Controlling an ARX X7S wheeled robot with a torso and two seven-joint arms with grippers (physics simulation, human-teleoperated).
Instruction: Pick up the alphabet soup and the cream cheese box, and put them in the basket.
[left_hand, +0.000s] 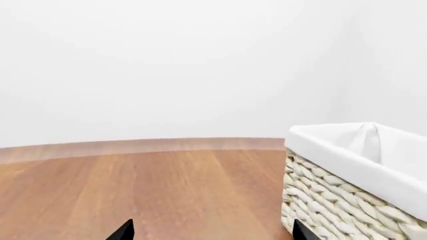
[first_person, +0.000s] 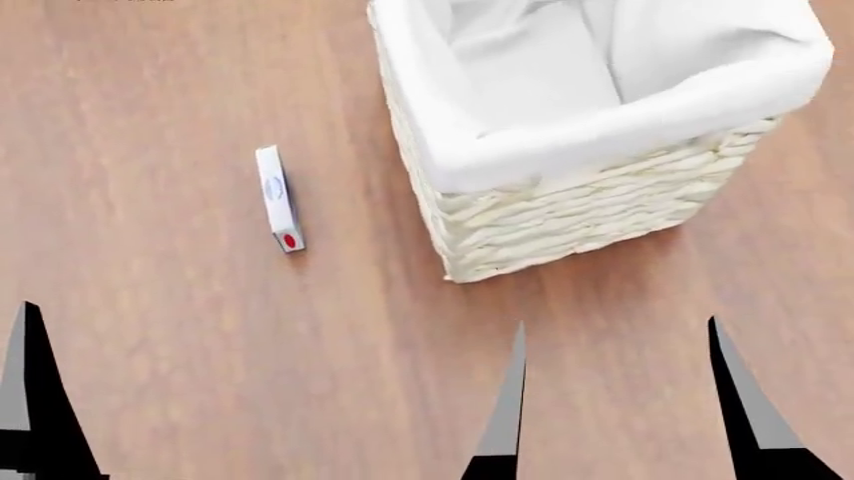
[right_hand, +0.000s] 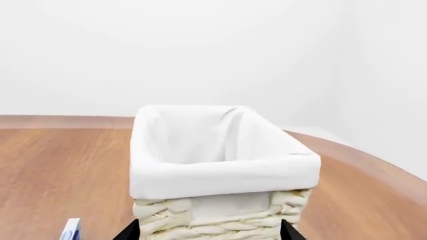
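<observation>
We see the cream cheese box (first_person: 278, 198) lying on the wooden floor (first_person: 200, 330), near the basket (first_person: 574, 215), not touching. Right gripper (first_person: 614, 400) spread wide, empty. Left gripper (left_hand: 210, 232) likewise parted, holding nothing. No soup can visible to us.
</observation>
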